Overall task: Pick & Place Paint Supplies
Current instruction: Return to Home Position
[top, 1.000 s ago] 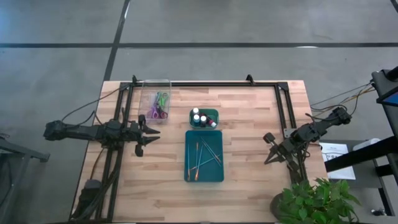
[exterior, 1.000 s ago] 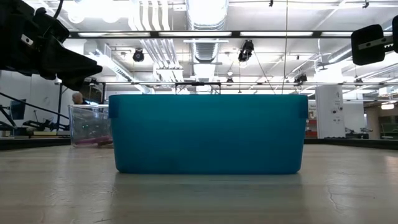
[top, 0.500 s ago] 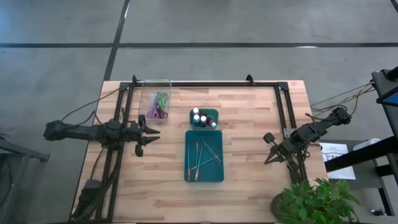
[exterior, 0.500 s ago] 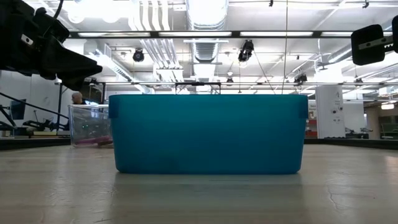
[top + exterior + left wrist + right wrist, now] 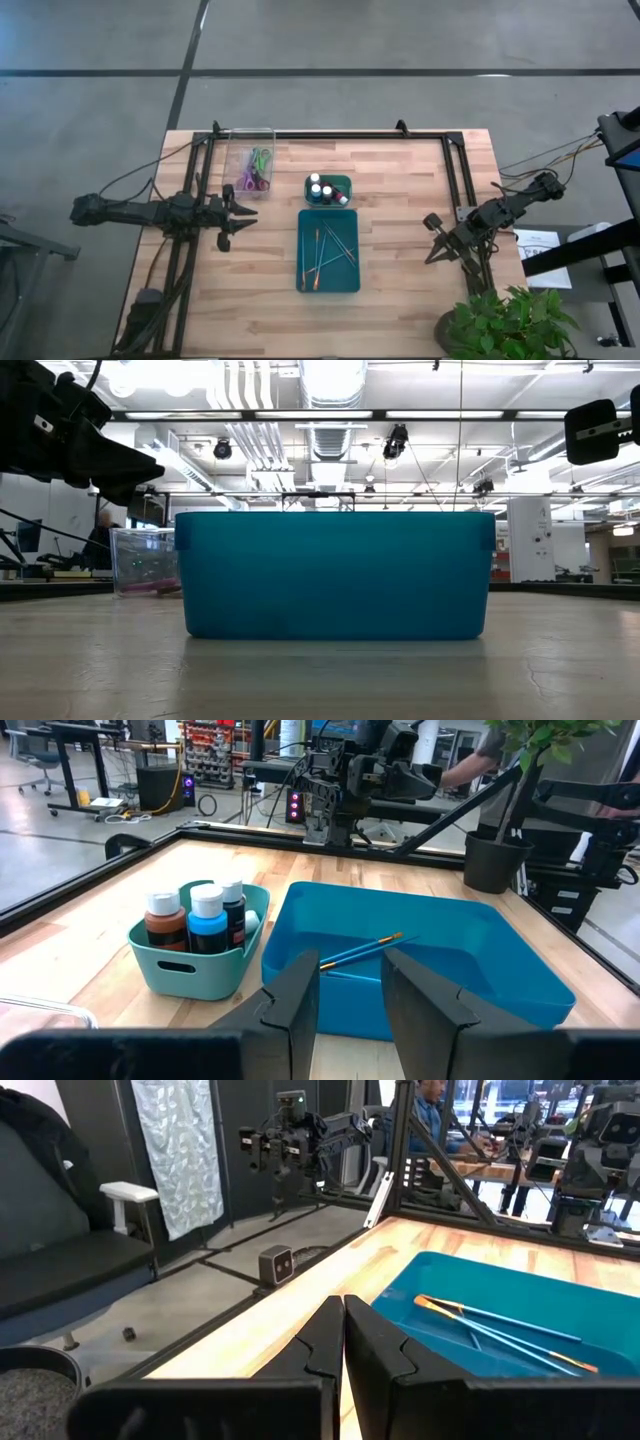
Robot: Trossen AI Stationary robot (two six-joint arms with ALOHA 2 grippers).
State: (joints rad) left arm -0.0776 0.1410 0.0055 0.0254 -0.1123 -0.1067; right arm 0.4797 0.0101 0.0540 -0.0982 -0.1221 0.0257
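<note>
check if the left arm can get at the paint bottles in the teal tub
Probably yes: the left pincer is open and empty, the paint bottles stand uncovered, and only bare table lies between them.

Overhead looks straight down; low and both wrist cameras face the teal tray [image 5: 335, 575] closely

No readable text in any view.
The sheet of paper [image 5: 540, 243] beyond the table's right edge bears dark print too small to read; the paint bottles [image 5: 190, 920] show no legible label.
</note>
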